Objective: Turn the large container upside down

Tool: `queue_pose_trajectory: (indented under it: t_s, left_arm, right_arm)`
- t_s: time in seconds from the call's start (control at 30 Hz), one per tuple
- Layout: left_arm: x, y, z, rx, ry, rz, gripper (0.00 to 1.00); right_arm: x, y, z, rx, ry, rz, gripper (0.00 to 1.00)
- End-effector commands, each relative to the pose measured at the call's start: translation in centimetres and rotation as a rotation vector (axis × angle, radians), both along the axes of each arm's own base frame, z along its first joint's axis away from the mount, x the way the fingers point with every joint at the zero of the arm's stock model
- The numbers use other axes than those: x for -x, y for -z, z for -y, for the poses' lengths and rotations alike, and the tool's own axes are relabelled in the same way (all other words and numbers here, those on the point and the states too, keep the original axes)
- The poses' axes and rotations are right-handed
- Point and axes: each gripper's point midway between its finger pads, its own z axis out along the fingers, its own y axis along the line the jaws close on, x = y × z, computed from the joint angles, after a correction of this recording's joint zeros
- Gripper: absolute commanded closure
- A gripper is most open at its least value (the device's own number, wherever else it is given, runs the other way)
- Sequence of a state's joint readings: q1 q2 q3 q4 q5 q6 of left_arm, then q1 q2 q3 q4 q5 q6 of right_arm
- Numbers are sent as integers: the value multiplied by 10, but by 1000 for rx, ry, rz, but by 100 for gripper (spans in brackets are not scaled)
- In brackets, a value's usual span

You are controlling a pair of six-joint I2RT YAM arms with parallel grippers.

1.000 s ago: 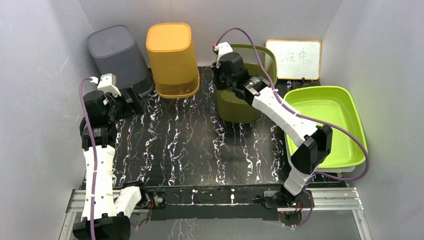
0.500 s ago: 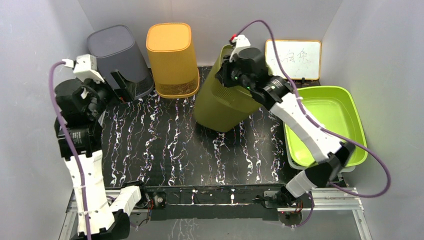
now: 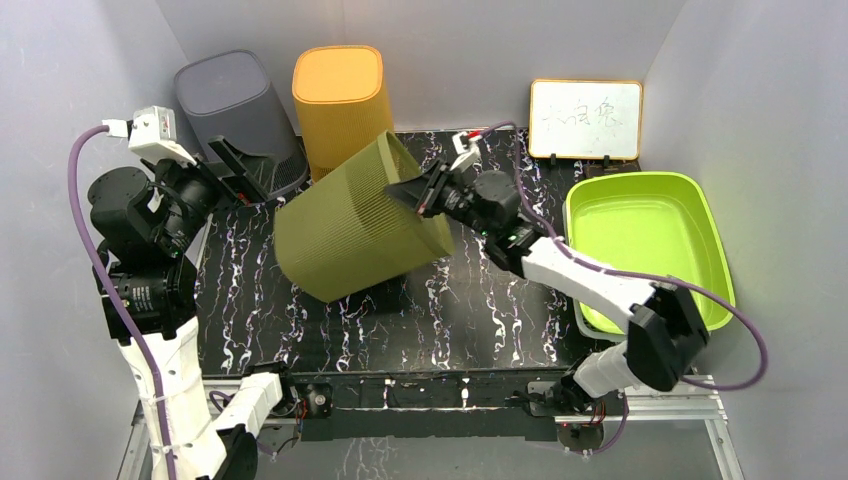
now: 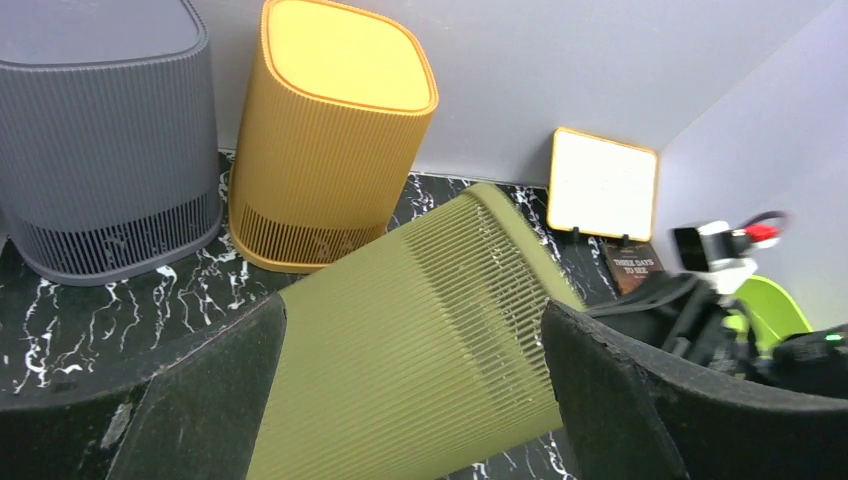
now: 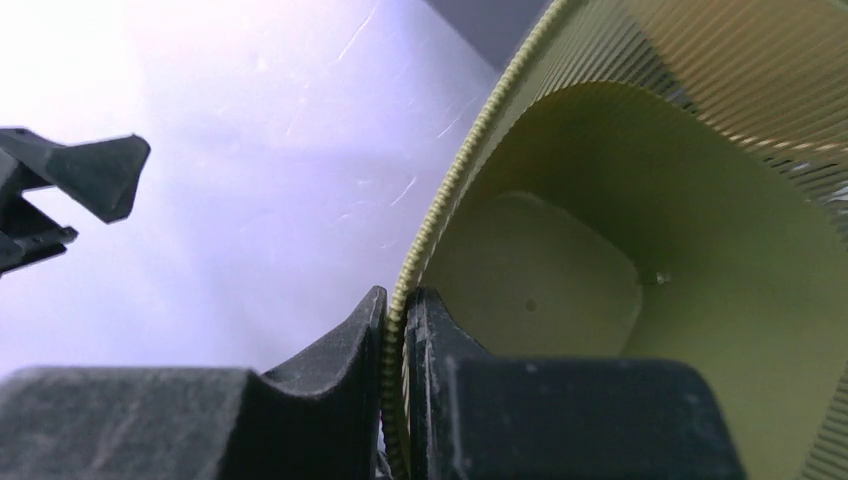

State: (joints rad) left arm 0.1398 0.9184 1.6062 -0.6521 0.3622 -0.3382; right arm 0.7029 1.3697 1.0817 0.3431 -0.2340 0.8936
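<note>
Since the large container [image 3: 350, 235] hangs from a one-sided rim pinch without sagging, I'd judge it light and fairly stiff: thin ribbed plastic, and the rim is the only sensible hold. It's mid-frame in the top view, tipped over, mouth toward upper right, base toward lower left, apparently clear of the bench [image 3: 480, 320]. Right gripper [image 5: 398, 305] is clamped narrow on the rim wall, one finger inside, one outside. Left gripper [image 3: 232, 168] gapes wide, holding nothing, upper left near the grey bin [image 3: 235, 110].
</note>
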Motion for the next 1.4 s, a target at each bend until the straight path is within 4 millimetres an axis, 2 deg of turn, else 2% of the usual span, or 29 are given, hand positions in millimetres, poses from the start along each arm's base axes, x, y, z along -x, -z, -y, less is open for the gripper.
queue_pose_trajectory:
  t_s: [0.0,0.17,0.23,0.37,0.53,0.67,0.83,0.97,1.07,1.17,1.37]
  left_arm:
    - [16,-21,13,46,54,60,2]
    - [20,-26,19,69,78,77,2]
    - [21,-27,17,63,69,81,2]
    - [25,-31,13,45,40,87,2]
    - [23,-31,16,50,60,85,2]
    - [21,-30,14,45,54,82,2]
    - [17,-34,10,15,37,85,2]
    - [16,-41,9,3,30,95,2]
    - [12,-38,12,9,49,86,2]
    - [9,-31,10,5,46,66,2]
    - [7,-22,7,-11,30,48,2]
  right_arm:
    - [36,-77,-29,-299,-88,211,100]
    - [51,-69,-70,-358,-131,215,100]
    - [57,-70,-81,-421,-154,219,100]
    - [59,-71,-74,-656,-185,169,100]
    - [44,-36,-84,-797,-208,72,100]
    - [36,-17,-94,-997,-328,-26,100]
    - [36,-22,-105,-1086,-404,-41,100]
    - [33,-32,-105,-1159,-452,-80,100]
    - [26,-29,-105,-1213,-468,-147,100]
    - [14,-11,-103,-1188,-432,-177,100]
    - [-23,74,-85,-1043,-282,-329,100]
